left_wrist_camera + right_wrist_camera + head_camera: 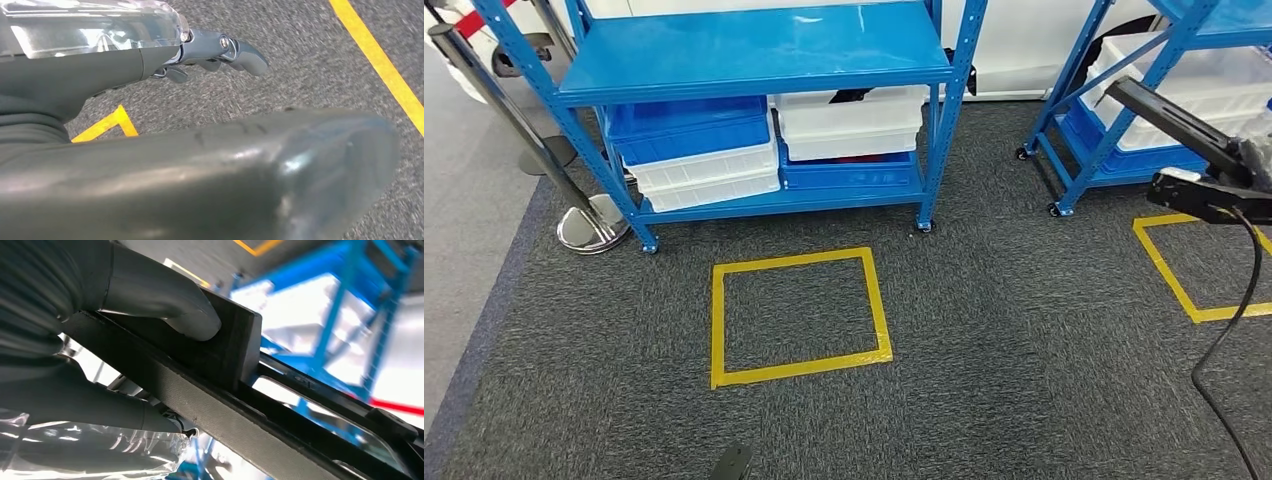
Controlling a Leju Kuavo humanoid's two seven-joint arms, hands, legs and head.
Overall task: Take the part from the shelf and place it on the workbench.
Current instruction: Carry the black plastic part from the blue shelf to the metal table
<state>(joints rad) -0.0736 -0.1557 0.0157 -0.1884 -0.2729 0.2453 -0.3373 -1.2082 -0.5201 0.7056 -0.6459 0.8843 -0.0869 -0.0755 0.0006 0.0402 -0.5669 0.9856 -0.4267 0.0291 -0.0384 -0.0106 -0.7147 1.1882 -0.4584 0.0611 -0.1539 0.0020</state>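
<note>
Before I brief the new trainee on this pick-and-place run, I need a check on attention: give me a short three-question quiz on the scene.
1. True or false: the right hand holds a long black part.
2. The lower tier of the nearer blue shelf holds: A) bins B) bottles C) tyres?
3. What is marked on the carpet before that shelf?

Key: 1 true; 2 A; 3 a yellow tape square.
</note>
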